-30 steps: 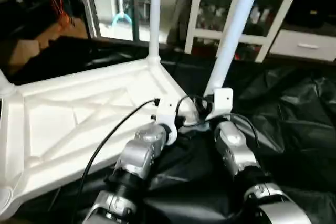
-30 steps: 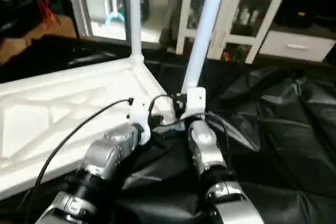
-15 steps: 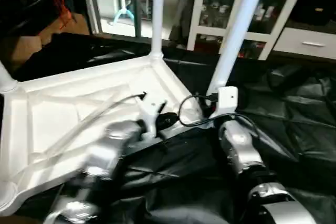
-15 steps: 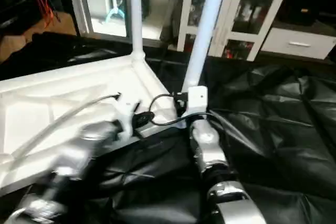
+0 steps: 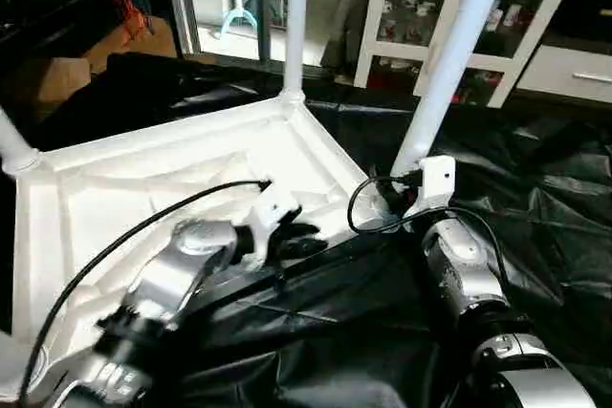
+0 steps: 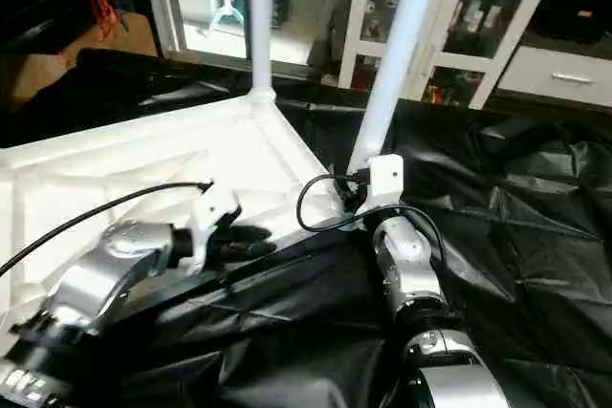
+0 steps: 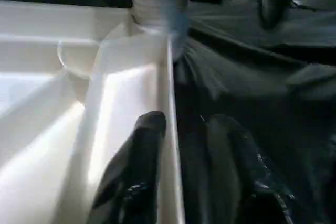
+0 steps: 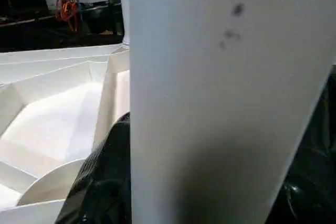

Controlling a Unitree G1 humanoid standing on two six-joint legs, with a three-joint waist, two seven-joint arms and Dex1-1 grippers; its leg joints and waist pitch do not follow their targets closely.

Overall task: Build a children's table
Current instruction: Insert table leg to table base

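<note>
Now w/ three legs up in tabletop [image 5: 143,188], right gripper [image 6: 356,200] clamping leg [image 5: 449,54], left gripper [image 7: 181,129] part-open astride rim, 4th partly seen.

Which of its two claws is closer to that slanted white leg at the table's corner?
The right gripper: it sits at the base of the slanted leg. The left gripper is off to the side, along the tabletop rim.

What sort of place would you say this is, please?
Probably a lived-in room used as a workspace: a white glass-door cabinet holding small items, a glazed door, and black sheeting under the upturned tabletop.
</note>
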